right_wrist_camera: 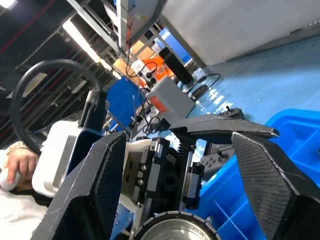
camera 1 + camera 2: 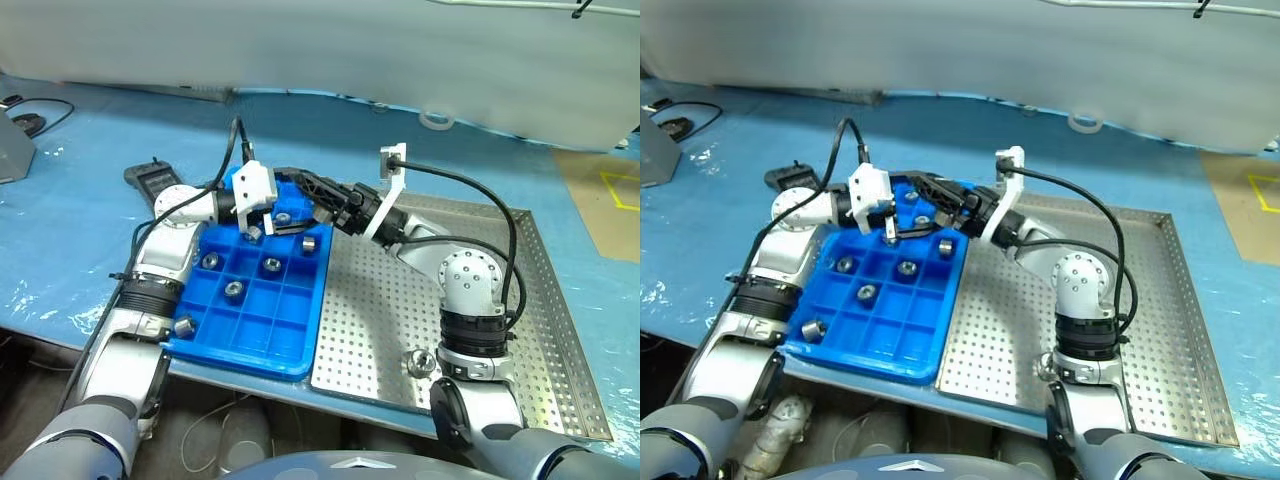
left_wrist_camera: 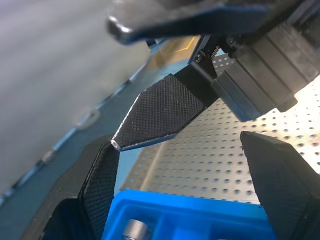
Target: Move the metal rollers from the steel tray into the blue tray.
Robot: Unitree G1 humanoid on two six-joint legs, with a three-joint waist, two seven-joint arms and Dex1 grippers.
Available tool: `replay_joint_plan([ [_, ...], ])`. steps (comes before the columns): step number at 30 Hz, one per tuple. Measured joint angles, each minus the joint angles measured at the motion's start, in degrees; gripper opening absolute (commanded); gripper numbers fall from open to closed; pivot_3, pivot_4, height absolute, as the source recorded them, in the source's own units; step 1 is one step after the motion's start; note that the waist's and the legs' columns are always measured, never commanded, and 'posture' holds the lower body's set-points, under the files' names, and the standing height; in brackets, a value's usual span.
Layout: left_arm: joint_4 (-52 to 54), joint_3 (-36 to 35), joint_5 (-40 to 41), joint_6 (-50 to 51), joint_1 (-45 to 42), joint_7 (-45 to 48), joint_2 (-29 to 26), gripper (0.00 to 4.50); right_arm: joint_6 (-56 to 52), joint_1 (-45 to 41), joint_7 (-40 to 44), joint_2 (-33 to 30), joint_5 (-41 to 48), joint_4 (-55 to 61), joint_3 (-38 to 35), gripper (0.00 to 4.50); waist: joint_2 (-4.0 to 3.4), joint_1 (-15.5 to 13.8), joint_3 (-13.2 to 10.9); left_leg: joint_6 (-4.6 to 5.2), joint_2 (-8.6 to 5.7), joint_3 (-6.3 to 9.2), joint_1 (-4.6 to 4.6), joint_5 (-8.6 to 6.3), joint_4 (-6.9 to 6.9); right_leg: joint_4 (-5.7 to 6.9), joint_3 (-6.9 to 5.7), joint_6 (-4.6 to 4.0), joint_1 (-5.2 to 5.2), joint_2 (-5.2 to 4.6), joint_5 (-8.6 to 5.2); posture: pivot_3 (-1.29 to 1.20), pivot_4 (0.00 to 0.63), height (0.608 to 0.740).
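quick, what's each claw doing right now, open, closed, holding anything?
Left claw: open, holding nothing.
Right claw: fingers apart; a metal roller sits at their base, grip uncertain.

Bright blue tray (image 2: 255, 310); grey perforated steel tray (image 2: 520, 330); seemingly silver rollers (image 2: 233, 289).

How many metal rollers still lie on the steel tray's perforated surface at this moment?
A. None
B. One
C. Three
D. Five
B: a single metal roller rests on the steel tray near its front edge, beside the right arm; most of the other rollers in view sit in compartments of the blue tray.
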State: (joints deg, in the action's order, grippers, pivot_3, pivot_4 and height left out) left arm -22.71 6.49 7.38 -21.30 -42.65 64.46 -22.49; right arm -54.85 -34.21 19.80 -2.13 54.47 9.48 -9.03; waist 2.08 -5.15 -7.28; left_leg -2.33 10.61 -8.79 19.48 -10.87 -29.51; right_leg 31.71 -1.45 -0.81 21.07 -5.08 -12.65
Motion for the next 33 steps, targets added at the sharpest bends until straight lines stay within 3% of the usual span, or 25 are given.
replay_joint_plan([
  [10,-3.7,-1.2,-1.2,-8.8,-1.8,-1.5,-1.8,3.98,0.6,-2.3,-1.5,1.3,3.9,-2.2,-1.0,3.54,0.0,0.6,0.0,0.0,-0.01,0.0,0.08,0.0,0.0,0.03,-0.01,0.0,0.07,0.01,0.0,-0.02,0.15,0.74],
  [23,-7.2,-1.2,-1.3,-7.6,-1.0,-2.4,-5.8,3.98,1.6,-3.9,-1.9,-3.8,4.4,-6.9,-4.3,3.54,0.0,1.1,0.0,0.0,-0.02,0.0,0.16,-0.01,0.0,0.02,-0.02,0.0,0.13,0.02,0.01,-0.01,0.15,0.74],
  [33,-6.2,0.1,-2.7,-12.8,-2.6,-6.7,-0.9,3.98,-0.1,-3.9,-2.2,-2.9,6.9,-6.2,-3.2,3.54,0.01,0.7,0.0,0.03,0.0,0.0,0.25,-0.02,-0.15,0.04,-0.03,-0.12,0.12,-0.02,-0.04,0.0,0.15,0.74],
])
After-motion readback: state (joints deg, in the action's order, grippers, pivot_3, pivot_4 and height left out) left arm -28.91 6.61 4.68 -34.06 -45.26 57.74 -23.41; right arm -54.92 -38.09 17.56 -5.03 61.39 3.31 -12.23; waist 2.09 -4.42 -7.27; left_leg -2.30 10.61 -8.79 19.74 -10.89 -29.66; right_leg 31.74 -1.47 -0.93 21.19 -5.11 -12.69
